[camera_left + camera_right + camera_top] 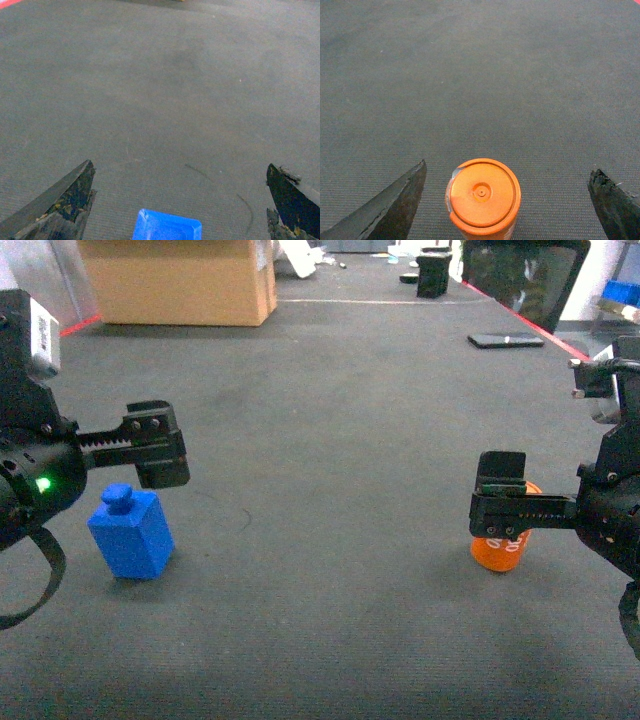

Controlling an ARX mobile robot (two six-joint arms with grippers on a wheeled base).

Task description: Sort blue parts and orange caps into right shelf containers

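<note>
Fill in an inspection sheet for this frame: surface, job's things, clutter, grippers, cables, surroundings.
Surface: dark grey carpet-like floor, bare between the arms.
Job's things: blue part standing at left; orange cap upright at right; no shelf containers in view.
Clutter: flat black device lying far right.
Grippers: left gripper open, above the blue part; right gripper open, jaws above the cap, not touching.
Cables: black loop hanging under the left arm.
Surroundings: cardboard box, red floor line, small black object far back.
</note>
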